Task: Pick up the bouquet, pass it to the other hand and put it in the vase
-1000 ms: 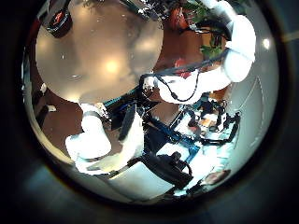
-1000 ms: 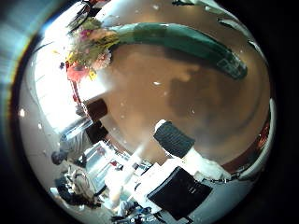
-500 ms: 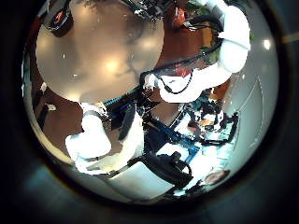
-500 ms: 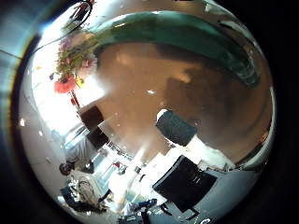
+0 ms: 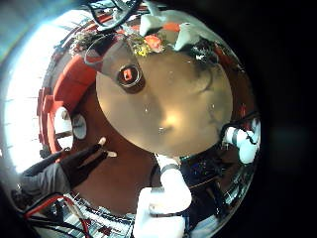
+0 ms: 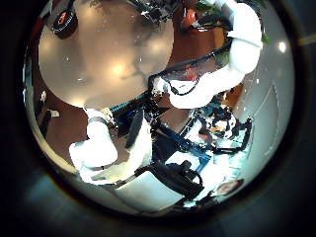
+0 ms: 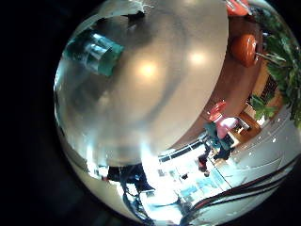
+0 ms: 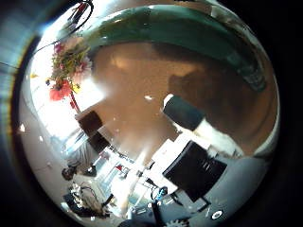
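Note:
The bouquet (image 5: 149, 43) is at the far edge of the round table (image 5: 188, 99), under my right hand (image 5: 168, 25). In the right thumb side palm view its flowers (image 8: 66, 61) and long wrapped stems (image 8: 189, 33) run close along the palm, beside one of my fingers (image 8: 189, 113). The right hand is still open over the wrap, above the table. The wrap's end (image 7: 94, 52) shows in the right little finger side palm view. The vase (image 5: 129, 74) stands upright on the table near the bouquet and also shows in the left thumb side palm view (image 6: 64, 20). My left hand (image 6: 99, 148) is open and empty, high over the table's other side.
A curved bench (image 5: 50, 94) runs round one side of the table, with small white round tables or stools beside it. Office chairs and desks (image 6: 217, 128) stand on the floor beyond the table. My right arm (image 6: 237, 49) reaches in over the table's far edge.
The right palm's camera has moved; the table now sits closer to it, and the bouquet's wrap looks bigger and has shifted in the view. The right arm has shifted slightly in the left thumb view.

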### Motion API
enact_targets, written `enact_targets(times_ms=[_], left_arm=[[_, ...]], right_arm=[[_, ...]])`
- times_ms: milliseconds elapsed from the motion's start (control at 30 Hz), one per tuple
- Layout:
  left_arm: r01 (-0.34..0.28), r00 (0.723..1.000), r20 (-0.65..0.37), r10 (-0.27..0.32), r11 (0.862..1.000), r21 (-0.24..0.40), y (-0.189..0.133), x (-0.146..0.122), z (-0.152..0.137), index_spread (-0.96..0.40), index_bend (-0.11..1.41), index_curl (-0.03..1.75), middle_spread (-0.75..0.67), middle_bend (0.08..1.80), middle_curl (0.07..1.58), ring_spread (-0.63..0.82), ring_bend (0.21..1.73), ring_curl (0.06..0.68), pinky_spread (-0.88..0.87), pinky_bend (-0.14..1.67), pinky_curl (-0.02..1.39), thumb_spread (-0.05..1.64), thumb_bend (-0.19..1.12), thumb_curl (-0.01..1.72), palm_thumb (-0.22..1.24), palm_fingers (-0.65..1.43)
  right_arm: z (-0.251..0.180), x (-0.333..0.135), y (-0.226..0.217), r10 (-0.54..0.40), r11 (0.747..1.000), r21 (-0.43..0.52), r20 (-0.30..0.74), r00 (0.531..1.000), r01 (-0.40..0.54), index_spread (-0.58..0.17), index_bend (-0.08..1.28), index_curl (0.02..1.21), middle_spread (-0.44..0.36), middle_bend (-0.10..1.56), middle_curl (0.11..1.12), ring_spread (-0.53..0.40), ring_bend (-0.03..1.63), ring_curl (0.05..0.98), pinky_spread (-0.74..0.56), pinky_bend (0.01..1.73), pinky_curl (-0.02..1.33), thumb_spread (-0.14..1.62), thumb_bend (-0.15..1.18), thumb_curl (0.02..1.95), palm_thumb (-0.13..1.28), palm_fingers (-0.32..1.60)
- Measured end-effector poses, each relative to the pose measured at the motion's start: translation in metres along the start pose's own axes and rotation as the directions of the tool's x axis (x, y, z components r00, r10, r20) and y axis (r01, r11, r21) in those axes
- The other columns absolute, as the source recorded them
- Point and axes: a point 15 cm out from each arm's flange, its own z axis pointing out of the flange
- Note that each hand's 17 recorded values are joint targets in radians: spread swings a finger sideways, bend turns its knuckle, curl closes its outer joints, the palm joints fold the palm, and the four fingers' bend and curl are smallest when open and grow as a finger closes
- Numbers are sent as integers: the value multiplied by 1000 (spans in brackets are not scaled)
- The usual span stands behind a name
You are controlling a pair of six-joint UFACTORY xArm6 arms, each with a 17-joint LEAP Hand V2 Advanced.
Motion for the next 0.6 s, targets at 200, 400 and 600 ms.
enact_targets(times_ms=[200,400,600], left_arm=[[-1,1000,-1,1,1000,3,1,1,-1,128,181,362,431,195,330,559,520,195,532,185,263,1099,-23,323,320,111],[-2,1000,1,2,1000,6,3,1,-2,128,181,362,431,195,330,559,520,195,532,185,263,1099,-23,323,320,111],[5,1000,3,-5,1000,7,4,0,-3,123,181,362,431,196,332,559,519,195,532,184,262,1099,-23,323,320,112]], right_arm=[[2,-6,1,-12,1000,-5,-8,1000,12,-325,219,465,-161,661,591,-224,1108,405,-227,849,64,1077,-17,442,647,813],[2,-6,2,-11,1000,-6,-8,1000,11,-371,230,517,-198,692,643,-237,1128,435,-351,946,79,1074,-16,448,677,868],[4,-2,-7,-10,1000,-19,-21,1000,9,-456,357,625,-241,761,719,-245,1162,477,-452,1077,150,1055,-14,463,726,1116]])
